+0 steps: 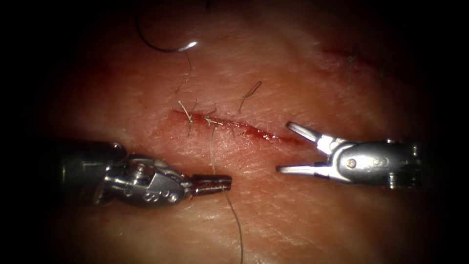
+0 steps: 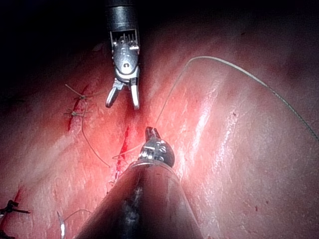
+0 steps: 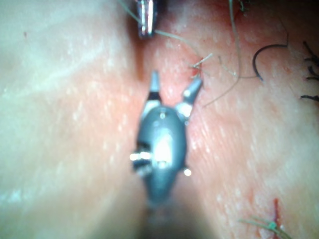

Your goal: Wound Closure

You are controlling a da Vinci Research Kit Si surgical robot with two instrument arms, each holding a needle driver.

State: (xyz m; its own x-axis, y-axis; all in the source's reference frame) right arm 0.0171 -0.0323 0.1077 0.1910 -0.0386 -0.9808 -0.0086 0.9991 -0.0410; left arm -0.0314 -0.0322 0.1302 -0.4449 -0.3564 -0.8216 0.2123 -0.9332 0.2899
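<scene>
The cut (image 1: 244, 129) runs across the tissue (image 1: 312, 225), with two stitches (image 1: 211, 121) at its left end. My left tool (image 1: 215, 184) is below the cut, its jaws shut on the thread (image 1: 212, 151) that rises to a stitch; the free thread trails down past the jaws. My right tool (image 1: 284, 147) stands open at the cut's right end and holds nothing. The curved needle (image 1: 163, 49) lies loose on the tissue far above the cut's left end, held by neither tool. The left wrist view shows my left tool (image 2: 152, 133) on the thread (image 2: 224, 62) and the open right tool (image 2: 123, 104).
A short cut end of thread (image 1: 251, 92) lies just above the cut. Another red mark (image 1: 342, 55) with stitch ends lies at the upper right. The right wrist view has the open right tool (image 3: 177, 82), the left tool's tip (image 3: 145, 22) and the needle (image 3: 266, 57).
</scene>
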